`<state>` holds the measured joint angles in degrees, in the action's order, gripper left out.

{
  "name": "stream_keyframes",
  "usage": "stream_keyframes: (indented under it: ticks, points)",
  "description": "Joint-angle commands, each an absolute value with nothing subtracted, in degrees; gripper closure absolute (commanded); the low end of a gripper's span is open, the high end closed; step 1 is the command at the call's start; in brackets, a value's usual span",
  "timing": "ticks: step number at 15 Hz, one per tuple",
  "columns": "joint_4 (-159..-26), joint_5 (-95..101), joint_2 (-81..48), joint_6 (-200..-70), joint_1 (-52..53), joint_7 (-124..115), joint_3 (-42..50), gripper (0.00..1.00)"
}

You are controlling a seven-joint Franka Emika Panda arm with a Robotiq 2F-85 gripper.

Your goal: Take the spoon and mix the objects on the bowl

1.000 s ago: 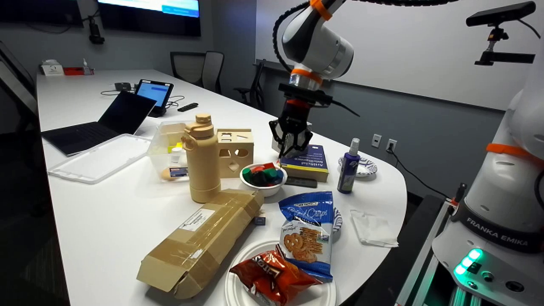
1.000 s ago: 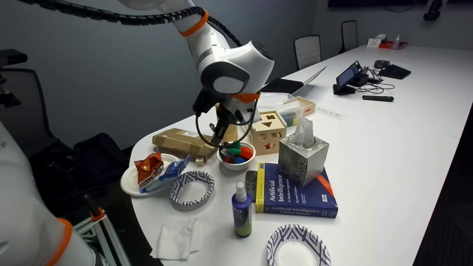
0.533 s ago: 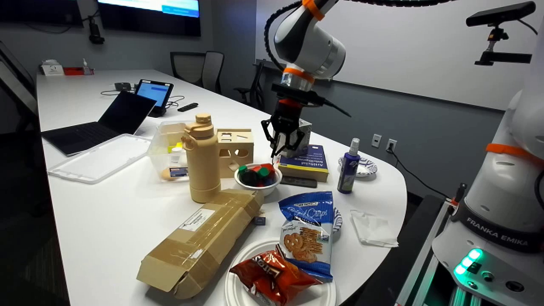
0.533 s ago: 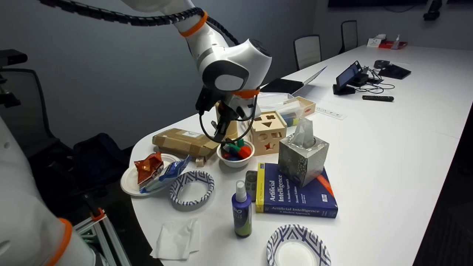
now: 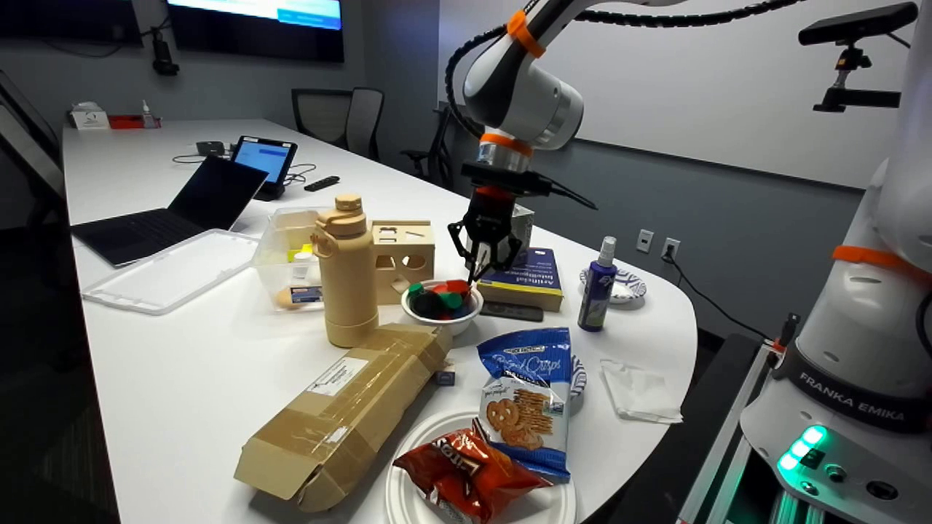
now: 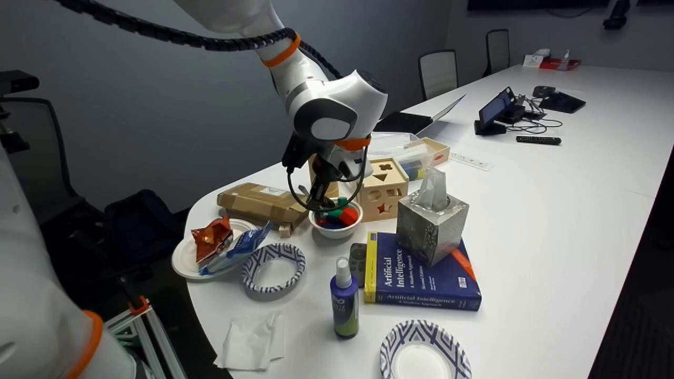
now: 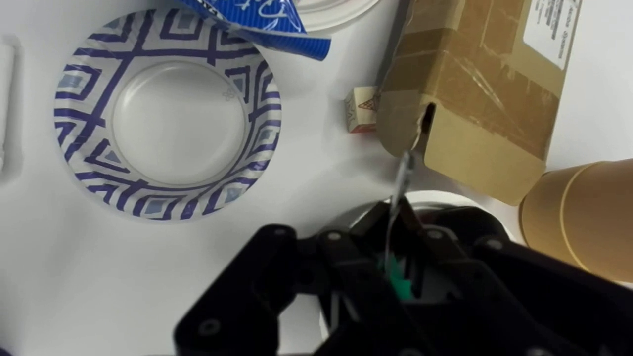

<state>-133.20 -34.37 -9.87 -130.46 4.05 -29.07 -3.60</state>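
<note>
The long white worktop ran back past a whiteboard toward a lit screen, with a napkin near the edge of its rounded end. Farther in stood the white bowl of coloured pieces, the hand pinching a tilted spoon over its rim. The hand sat lower than half a second earlier; over the last second the bowl had shifted slightly toward the tan bottle.

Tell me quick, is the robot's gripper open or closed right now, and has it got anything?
Gripper: closed, its jaws holding the silver spoon.
</note>
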Motion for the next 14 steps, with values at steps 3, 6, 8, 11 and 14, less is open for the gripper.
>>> stream_keyframes:
  ticks: [3, 6, 8, 11, 14]
  points:
    - [-129.53, -36.1, -12.36, -126.95, 3.64, -22.9, -4.17, 0.98]
    - [-128.03, -37.55, -13.76, -128.29, 3.69, -18.26, -4.71, 0.98]
    - [-127.18, -37.36, -14.62, -129.51, 3.94, -17.33, -4.74, 0.98]
    - [-125.74, -36.46, -15.89, -131.75, 4.27, -18.07, -4.46, 0.98]
    - [-124.99, -35.19, -16.23, -132.85, 4.46, -20.79, -3.96, 0.98]
